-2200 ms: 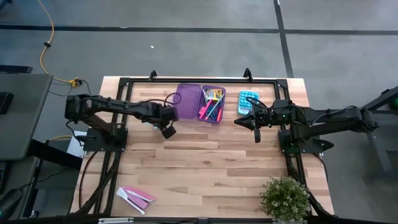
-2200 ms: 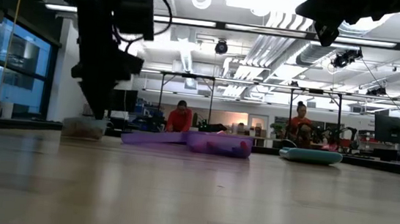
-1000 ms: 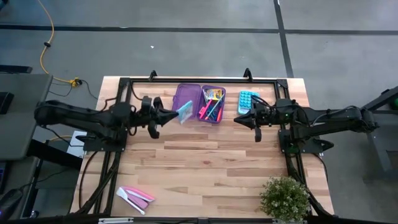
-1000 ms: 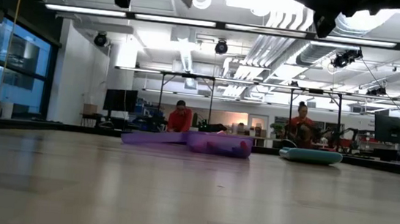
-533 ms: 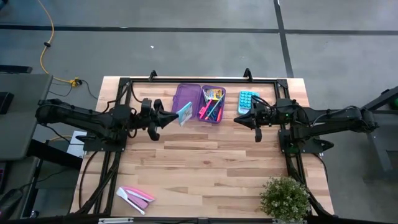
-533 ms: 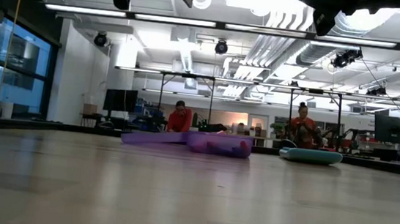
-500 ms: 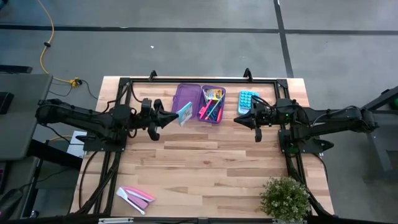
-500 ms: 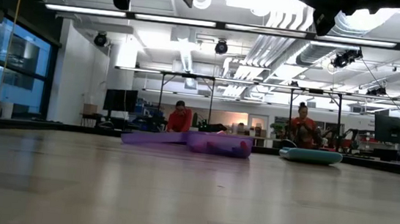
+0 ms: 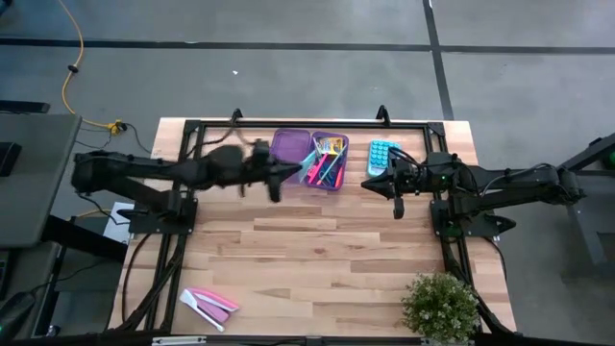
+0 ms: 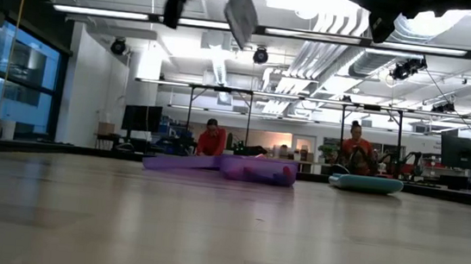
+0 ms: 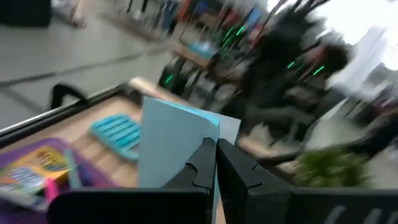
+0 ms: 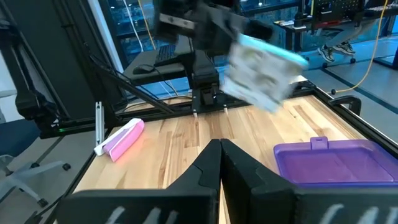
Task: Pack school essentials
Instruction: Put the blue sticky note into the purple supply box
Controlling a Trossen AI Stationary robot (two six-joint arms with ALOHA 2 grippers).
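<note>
My left gripper is in the air over the open purple box's lid, shut on the light-blue square notepad. The low view shows the notepad high above the table. The box's tray holds crayons, markers and pencils. In the right wrist view the notepad shows blurred above the lid. My right gripper waits shut near the light-blue calculator. My left gripper pinches the notepad between its two fingers at one edge. The fingers come about level from the table's left. The notepad stands on edge beyond the fingertips, lifted clear of the table and box.
A pink-and-white stapler lies near the table's near-left corner. A potted plant stands at the near-right corner. The calculator lies to the right of the box. A black frame runs along the far edge. People show in the room behind.
My left gripper has swung toward the table's right, from beside the purple lid to over it, carrying the notepad held up in the air toward the box's tray. The move is quick and shows as blur. The right arm has kept still.
</note>
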